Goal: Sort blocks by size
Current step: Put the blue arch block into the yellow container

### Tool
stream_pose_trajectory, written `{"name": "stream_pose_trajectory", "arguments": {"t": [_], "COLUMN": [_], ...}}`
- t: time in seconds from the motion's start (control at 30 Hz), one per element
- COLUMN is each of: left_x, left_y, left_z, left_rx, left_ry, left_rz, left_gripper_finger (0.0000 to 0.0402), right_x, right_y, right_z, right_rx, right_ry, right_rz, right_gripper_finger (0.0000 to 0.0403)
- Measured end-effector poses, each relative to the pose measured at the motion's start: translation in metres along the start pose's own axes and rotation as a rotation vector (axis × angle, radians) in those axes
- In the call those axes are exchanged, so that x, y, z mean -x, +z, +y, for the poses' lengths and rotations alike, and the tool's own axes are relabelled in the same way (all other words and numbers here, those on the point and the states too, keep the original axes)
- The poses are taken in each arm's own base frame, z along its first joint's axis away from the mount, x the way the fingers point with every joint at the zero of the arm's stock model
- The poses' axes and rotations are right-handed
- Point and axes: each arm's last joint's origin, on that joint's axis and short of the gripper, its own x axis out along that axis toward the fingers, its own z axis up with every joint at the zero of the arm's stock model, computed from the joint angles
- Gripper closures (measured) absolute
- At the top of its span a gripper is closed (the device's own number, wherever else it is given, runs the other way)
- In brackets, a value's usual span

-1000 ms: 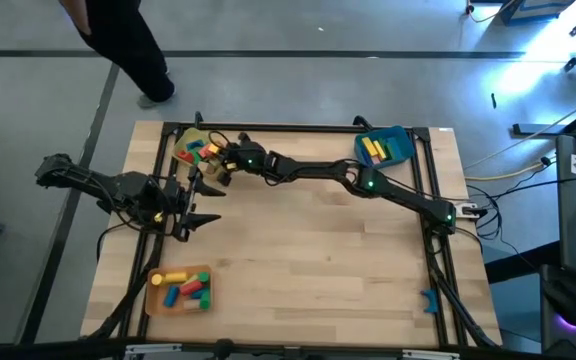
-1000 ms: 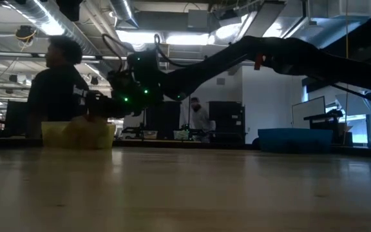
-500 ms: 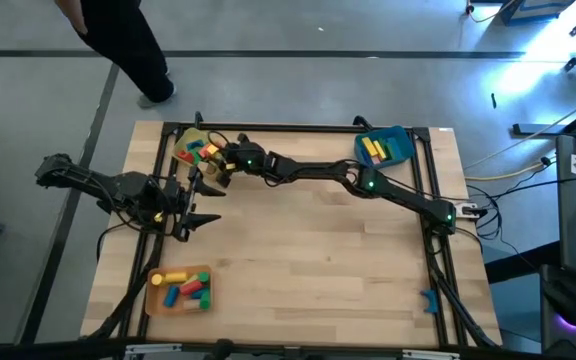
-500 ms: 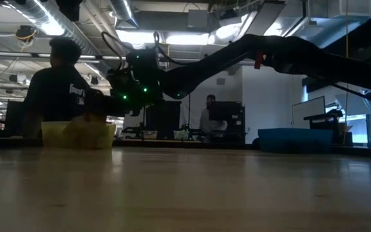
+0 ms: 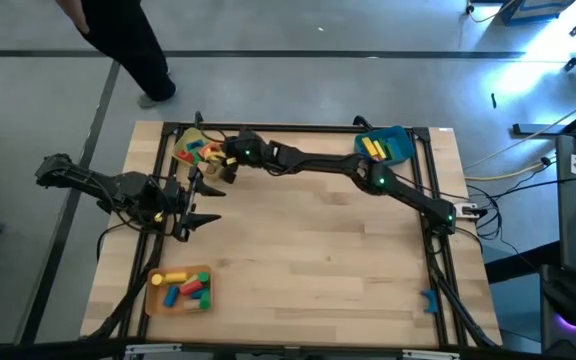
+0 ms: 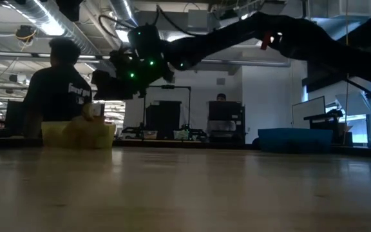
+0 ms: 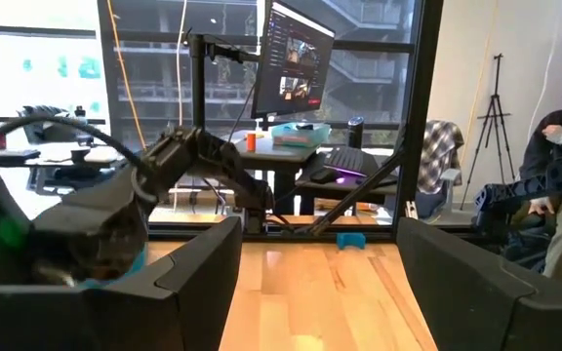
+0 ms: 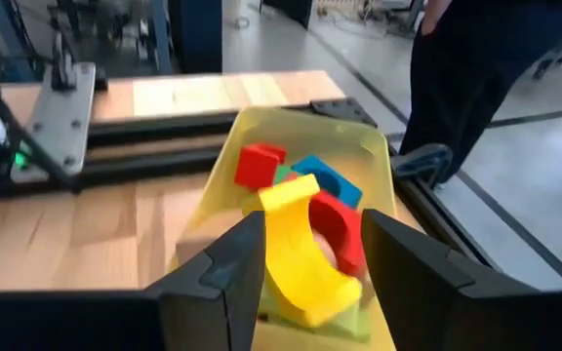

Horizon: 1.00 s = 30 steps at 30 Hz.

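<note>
fingers of your right gripper (image 8: 305, 255) are part open over a yellow arch-shaped block (image 8: 301, 249); clamp it, raise it straight above the yellow plastic tray (image 8: 374, 156), then swing toward three o'clock.

No legible text, label, brand, number or sign is found on any surface in the 4 current views. Pale markings are seen on the back of a person's dark shirt (image 6: 82, 91) in the low view, and lit content is shown on a monitor (image 7: 297, 60) in the left wrist view, but neither can be read.
</note>
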Motion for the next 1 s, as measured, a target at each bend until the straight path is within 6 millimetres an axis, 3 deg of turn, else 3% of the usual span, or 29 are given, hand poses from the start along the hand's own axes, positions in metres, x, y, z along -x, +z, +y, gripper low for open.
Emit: {"name": "stream_pose_trajectory", "arguments": {"t": [0.4,0.6,0.83,1.0], "left_x": [0.000,0.000,0.002,-0.002], "left_y": [-0.001,-0.005,-0.019,-0.037], "left_z": [0.000,0.000,0.000,0.000], "left_rx": [-0.002,0.005,-0.022,0.005], "left_ry": [0.000,-0.001,0.003,0.012], "left_rz": [0.012,0.048,0.187,0.237], "left_gripper_finger": [0.0141,0.0141,0.0141,0.0141], "right_x": [0.049,0.099,0.152,0.174], "right_y": [0.035,0.051,0.058,0.051], "right_z": [0.002,0.007,0.035,0.060], "right_rx": [0.149,0.213,0.248,0.233], "right_ry": [0.048,0.099,0.154,0.168], "right_rz": [0.269,0.527,0.788,0.929], "right_gripper_finger": [0.0230,0.0230,0.0230,0.0230]}}
